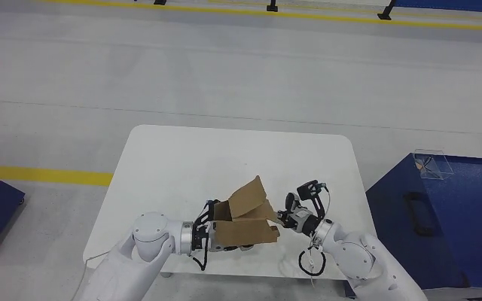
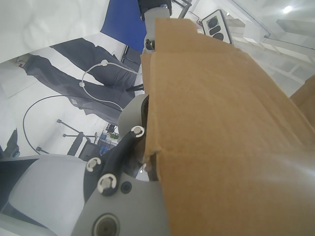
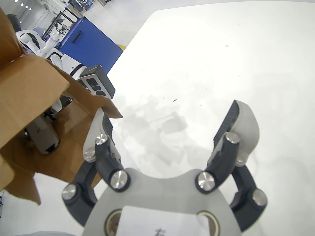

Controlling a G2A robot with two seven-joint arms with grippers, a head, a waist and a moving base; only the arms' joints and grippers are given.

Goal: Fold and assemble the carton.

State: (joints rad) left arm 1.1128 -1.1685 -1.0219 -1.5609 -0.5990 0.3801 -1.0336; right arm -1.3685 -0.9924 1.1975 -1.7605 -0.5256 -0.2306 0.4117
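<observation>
A brown cardboard carton (image 1: 245,218), partly opened with its flaps standing up, is held above the white table (image 1: 226,150) near the front edge. My left gripper (image 1: 205,232) is at the carton's left end, shut on a wall panel (image 2: 221,124). One finger (image 2: 131,116) lies outside that panel, and another finger (image 3: 43,136) shows inside the box. My right gripper (image 3: 168,108) is open at the carton's right end (image 1: 285,217). One of its fingers (image 3: 102,121) touches the edge of a flap (image 3: 32,74), and nothing is between the jaws.
A blue cabinet (image 1: 422,218) stands on the floor just right of the table, with a clear box (image 1: 431,162) on top. The bare tabletop (image 3: 196,50) stretches beyond the carton to the far edge. Cables hang from the right wrist (image 1: 312,259).
</observation>
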